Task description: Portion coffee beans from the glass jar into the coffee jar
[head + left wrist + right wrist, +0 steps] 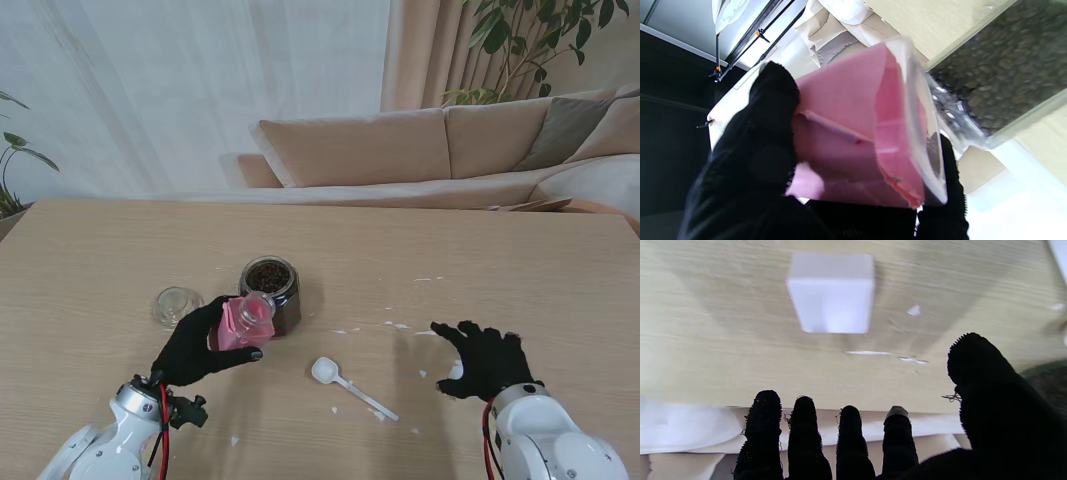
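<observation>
A glass jar point(270, 288) full of dark coffee beans stands open near the table's middle; its bean-filled wall point(1000, 73) fills the upper right of the left wrist view. My left hand point(195, 348) is shut on the coffee jar, a clear jar with a pink wrap. That jar is tilted, with its open mouth point(923, 133) right beside the glass jar. My gloved fingers point(753, 156) wrap its body. My right hand point(485, 358) hovers open over the table on the right, its fingers point(846, 440) spread and holding nothing.
A white plastic spoon point(345, 385) lies between my hands. A round clear lid point(177, 305) rests left of the glass jar. A small white block point(831, 293) sits on the table by my right hand. White flecks dot the wood. A sofa stands beyond the far edge.
</observation>
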Action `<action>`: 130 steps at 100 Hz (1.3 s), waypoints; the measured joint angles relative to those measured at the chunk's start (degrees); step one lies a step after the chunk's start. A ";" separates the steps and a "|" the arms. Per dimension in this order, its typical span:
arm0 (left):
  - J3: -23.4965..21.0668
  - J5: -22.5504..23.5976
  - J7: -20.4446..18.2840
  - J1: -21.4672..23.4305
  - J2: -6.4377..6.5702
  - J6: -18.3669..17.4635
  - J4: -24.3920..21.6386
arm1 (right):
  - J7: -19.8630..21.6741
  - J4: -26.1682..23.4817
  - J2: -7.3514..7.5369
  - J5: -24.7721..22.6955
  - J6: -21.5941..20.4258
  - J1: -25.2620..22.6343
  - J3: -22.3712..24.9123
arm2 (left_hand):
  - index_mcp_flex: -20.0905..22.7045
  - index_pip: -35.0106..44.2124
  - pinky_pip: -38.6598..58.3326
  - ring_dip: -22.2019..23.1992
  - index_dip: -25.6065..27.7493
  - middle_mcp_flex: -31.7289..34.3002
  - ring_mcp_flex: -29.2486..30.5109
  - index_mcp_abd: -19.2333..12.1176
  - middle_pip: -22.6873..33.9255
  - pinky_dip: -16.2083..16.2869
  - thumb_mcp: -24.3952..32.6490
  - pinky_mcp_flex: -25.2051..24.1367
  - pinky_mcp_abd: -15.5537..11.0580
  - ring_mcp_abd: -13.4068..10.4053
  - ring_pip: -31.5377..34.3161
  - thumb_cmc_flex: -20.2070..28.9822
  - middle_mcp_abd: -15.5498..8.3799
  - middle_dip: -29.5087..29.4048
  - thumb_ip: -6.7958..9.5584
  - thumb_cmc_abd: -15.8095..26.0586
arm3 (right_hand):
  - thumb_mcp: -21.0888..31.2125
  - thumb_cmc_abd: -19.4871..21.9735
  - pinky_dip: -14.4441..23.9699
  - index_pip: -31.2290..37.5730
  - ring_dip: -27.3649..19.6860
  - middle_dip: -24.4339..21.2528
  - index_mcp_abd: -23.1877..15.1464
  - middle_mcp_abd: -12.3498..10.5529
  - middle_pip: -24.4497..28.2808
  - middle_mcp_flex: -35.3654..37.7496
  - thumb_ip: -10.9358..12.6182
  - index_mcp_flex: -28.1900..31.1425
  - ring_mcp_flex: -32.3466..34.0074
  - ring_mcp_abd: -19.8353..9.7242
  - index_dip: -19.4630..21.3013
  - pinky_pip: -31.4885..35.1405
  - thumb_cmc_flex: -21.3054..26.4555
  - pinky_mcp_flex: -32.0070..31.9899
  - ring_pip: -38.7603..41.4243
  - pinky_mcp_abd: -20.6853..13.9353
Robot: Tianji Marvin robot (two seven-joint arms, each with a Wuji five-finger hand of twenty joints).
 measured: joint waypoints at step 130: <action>-1.02 -13.13 -2.58 -1.39 -0.70 -4.13 10.44 | -9.01 5.63 0.33 11.77 7.15 13.61 -26.90 | 0.00 0.01 -0.66 0.00 0.00 0.00 0.00 0.00 0.00 -0.62 0.00 -0.90 -0.02 -0.07 -0.48 0.00 -0.01 0.35 0.00 0.00 | 3.18 4.73 0.11 18.04 6.15 9.58 11.67 3.49 21.48 11.72 3.19 22.95 10.40 0.68 6.47 14.63 3.33 8.38 17.56 2.16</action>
